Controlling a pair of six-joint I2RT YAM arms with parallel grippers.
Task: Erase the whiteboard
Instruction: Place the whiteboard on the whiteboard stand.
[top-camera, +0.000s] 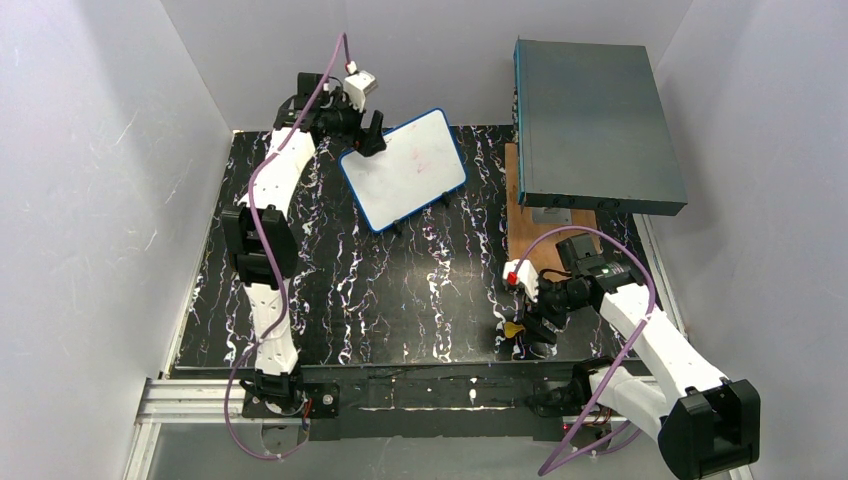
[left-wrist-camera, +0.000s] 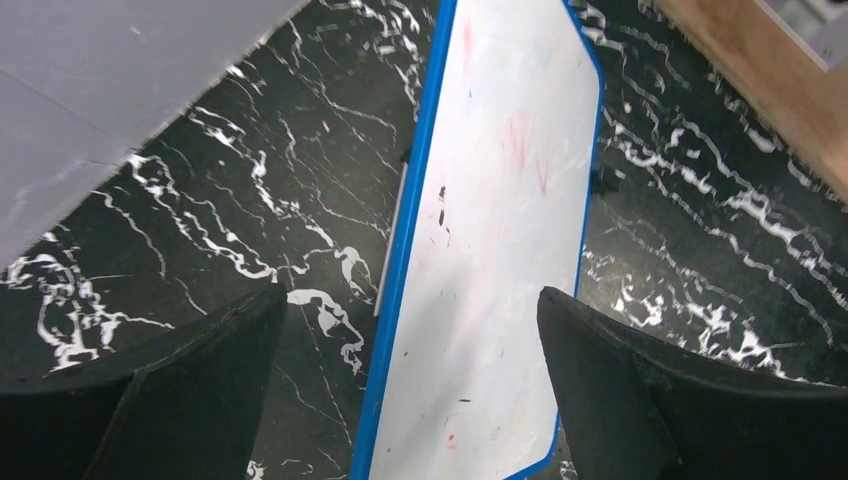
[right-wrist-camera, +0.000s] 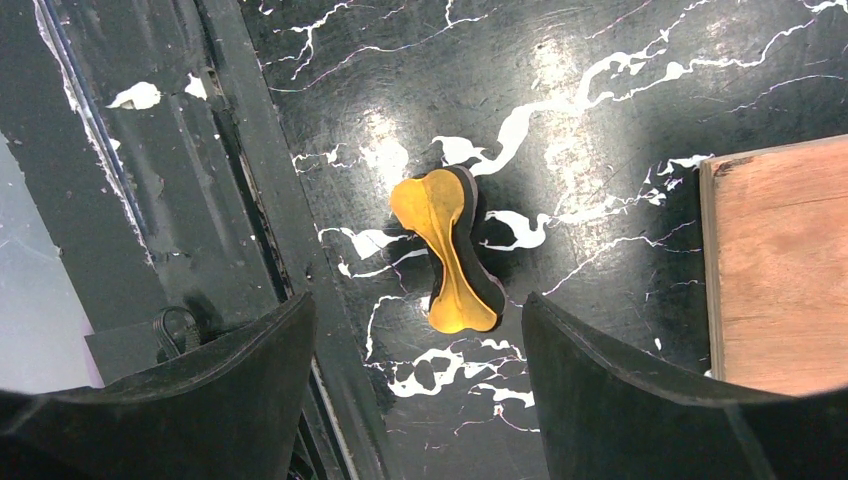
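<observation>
At rear of table (top-camera: 400, 300) | left hand (left-wrist-camera: 410, 295) unclenched astride whiteboard (left-wrist-camera: 500, 200) | right hand (right-wrist-camera: 418, 300) unclenched above eraser (right-wrist-camera: 450, 250)

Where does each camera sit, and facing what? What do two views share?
Top external: above, behind the robot, looking down at the table; both arms show.
Left wrist: behind the left gripper, facing the whiteboard; open fingers show.
Right wrist: behind the right gripper, facing a yellow eraser; open fingers show.
Shared by top and left wrist: the whiteboard.

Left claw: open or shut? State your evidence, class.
Open: the left claw has its fingers wide apart in the wrist view, the whiteboard showing between them.
</observation>
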